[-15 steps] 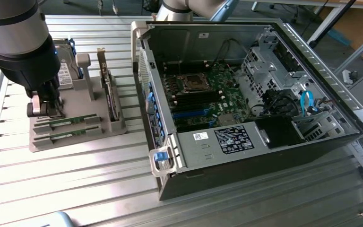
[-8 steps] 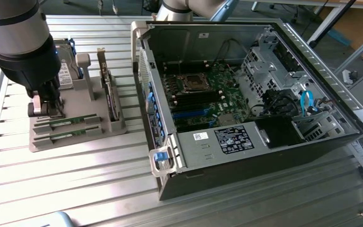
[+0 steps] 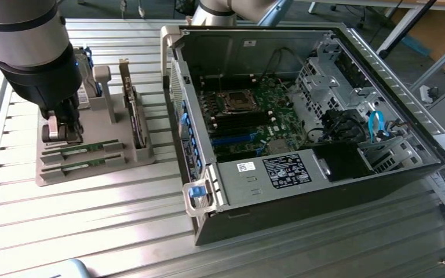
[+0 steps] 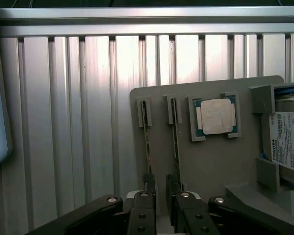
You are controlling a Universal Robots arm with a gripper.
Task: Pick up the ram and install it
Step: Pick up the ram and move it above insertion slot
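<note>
Gripper is part open with nothing in it, hovering over one end of the grey holder. Ram stands on edge in its holder slot, long axis running straight away from the fingertips toward the holder's far edge. Twin stick sits parallel, just beside it. The jaw gap sits over the strip between them, so I can't tell which one I'm lined up on. Holder also carries processor, hard drive and upright expansion card. Case beside the holder is open; memory slots look empty.

The end effector, jaws apart, hangs beside two ram sticks in a gray holder.
</note>
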